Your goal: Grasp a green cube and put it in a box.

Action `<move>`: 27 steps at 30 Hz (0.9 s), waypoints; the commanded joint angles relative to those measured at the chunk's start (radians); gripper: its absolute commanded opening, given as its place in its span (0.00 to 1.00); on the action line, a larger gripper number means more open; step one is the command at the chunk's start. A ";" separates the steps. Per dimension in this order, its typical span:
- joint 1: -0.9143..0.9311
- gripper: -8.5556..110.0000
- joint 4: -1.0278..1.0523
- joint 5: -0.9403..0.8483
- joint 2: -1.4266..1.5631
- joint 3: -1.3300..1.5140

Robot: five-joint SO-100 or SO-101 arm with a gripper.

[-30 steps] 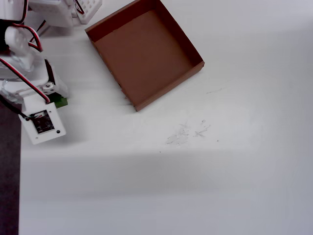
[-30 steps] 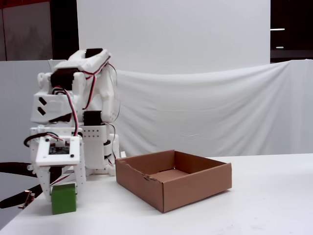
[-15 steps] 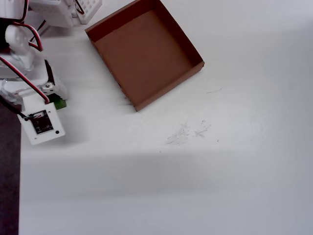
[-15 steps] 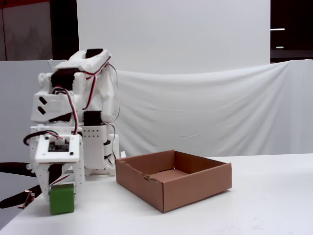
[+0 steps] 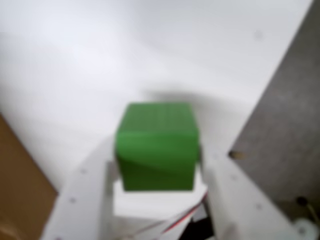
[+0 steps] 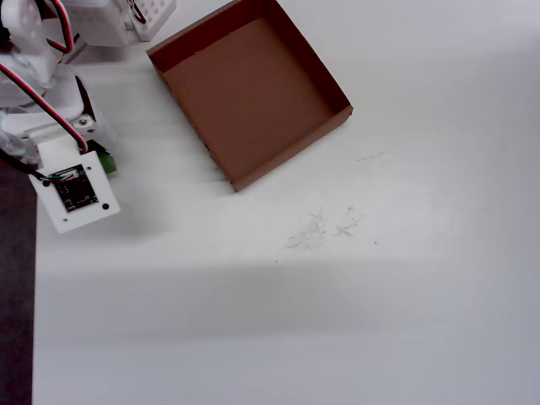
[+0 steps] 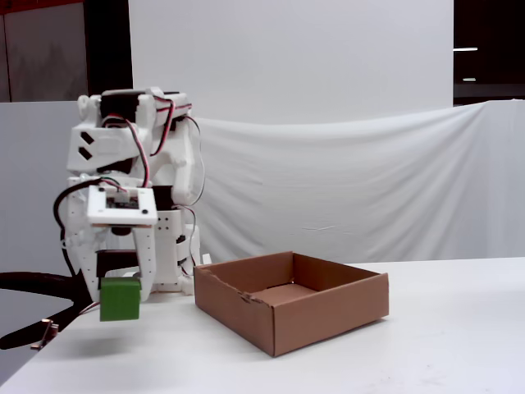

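Green cube (image 7: 120,298) sits clamped in my jaws, lifted clear of the worktop (image 7: 410,345), left of the box (image 7: 291,302) in the fixed view. Grasp done; carry and release remain.

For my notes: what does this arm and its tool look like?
The arm is white printed plastic with black servo blocks and looped red, black and white cables. A white plate with a dark circuit board sits above the tool, whose flat white fingers have small round holes.
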 commanded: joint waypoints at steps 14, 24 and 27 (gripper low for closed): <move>-0.279 0.18 0.299 -0.012 0.213 -0.186; -0.479 0.18 0.308 -0.006 0.212 -0.193; -0.538 0.18 0.311 -0.005 0.212 -0.187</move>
